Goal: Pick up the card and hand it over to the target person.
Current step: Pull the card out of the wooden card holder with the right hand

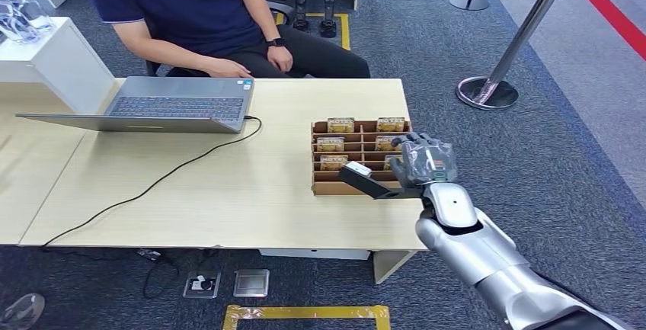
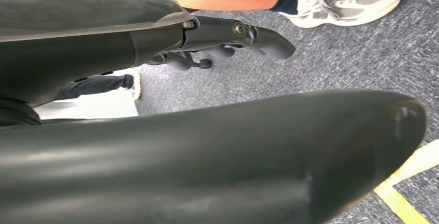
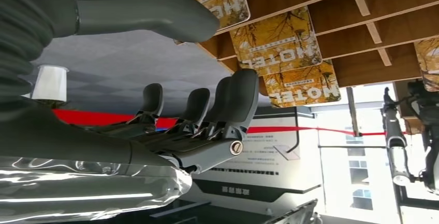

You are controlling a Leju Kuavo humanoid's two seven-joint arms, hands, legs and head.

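Right hand (image 1: 423, 161) hovers over the right side of the card box (image 1: 320, 187), fingers (image 3: 228, 97) part-curled and apart, holding nothing I can see. Left hand (image 2: 228, 38) hangs by the floor, fingers nearly straight, nothing in it.

Risks: cards (image 3: 274, 43) stand close in narrow slots, so the fingers could snag a divider, drag the light box across the table (image 1: 228, 193), or lift two at once. Thin card could slip from the pinch mid-handover to the person (image 1: 190, 10) seated across the table.

Cards: yellow-gold, leaf print, "HOTEL" lettering, standing in the slots.
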